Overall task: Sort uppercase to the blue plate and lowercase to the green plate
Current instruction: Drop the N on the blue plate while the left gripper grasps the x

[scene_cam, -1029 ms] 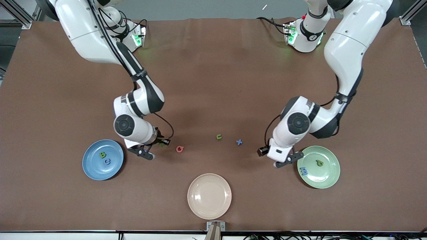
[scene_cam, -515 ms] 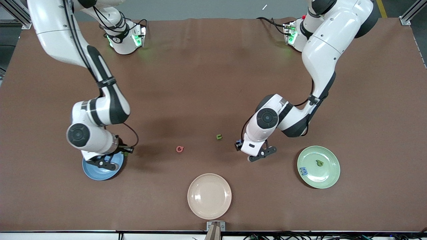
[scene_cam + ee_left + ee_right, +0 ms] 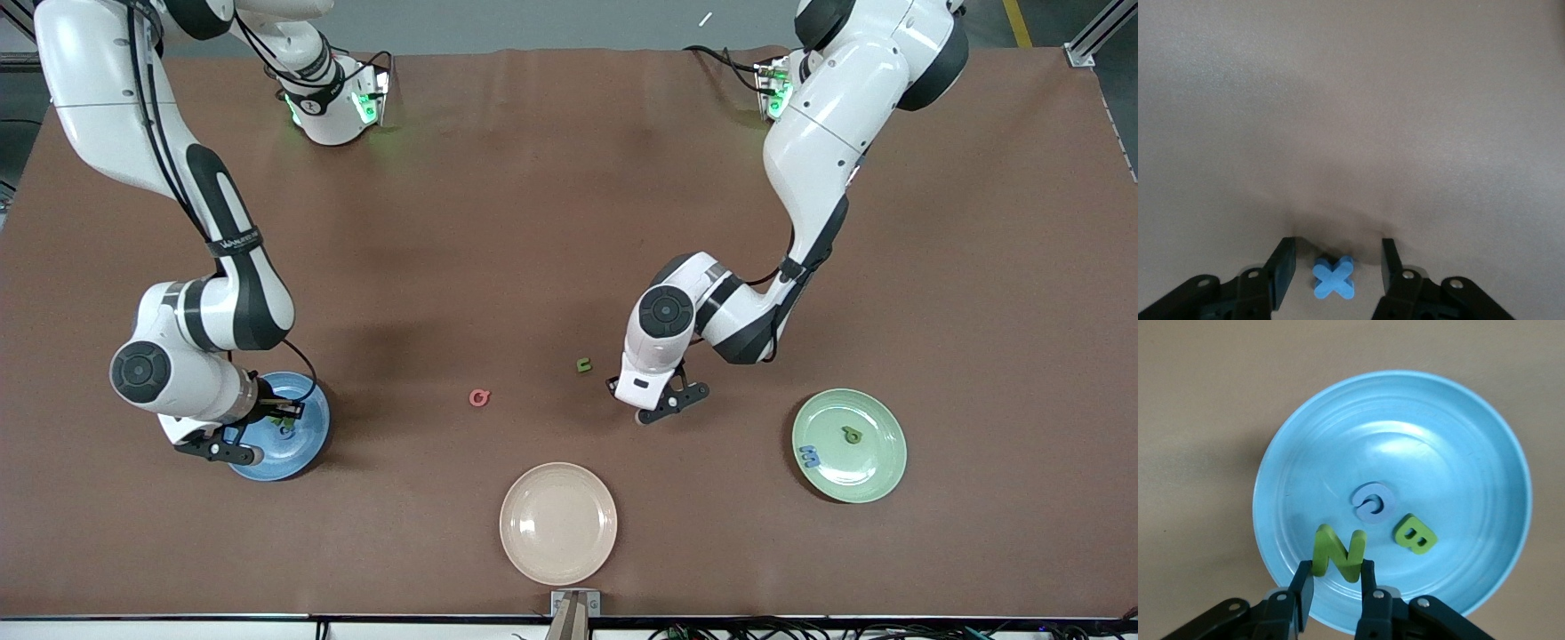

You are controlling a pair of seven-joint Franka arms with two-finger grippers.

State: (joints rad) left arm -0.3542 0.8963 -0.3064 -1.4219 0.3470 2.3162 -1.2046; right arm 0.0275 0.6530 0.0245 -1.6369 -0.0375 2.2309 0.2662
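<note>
The desk (image 3: 569,222) carries three plates: the blue plate (image 3: 307,436) at the right arm's end, the green plate (image 3: 867,476) at the left arm's end with the p (image 3: 852,435) and m (image 3: 809,457) on it, and a bare cream plate (image 3: 558,523) between them, nearest the front camera. The right gripper (image 3: 1335,587) hangs over the blue plate, clamped on the N (image 3: 1338,552), with the C (image 3: 1373,502) and B (image 3: 1414,534) lying below it; to do this well it should let go low and well inside the rim, so the piece does not bounce out. The left gripper (image 3: 1338,267) is down at the desk with its fingers apart on either side of the x (image 3: 1334,278), neither touching it yet; it should stay centred on the cross as it closes, or the piece may skid away. The u (image 3: 583,364) and G (image 3: 480,397) lie loose mid-desk. A second ago the right gripper was beside the G, off the plate, and the left gripper was beside the green plate with the x in plain sight.
</note>
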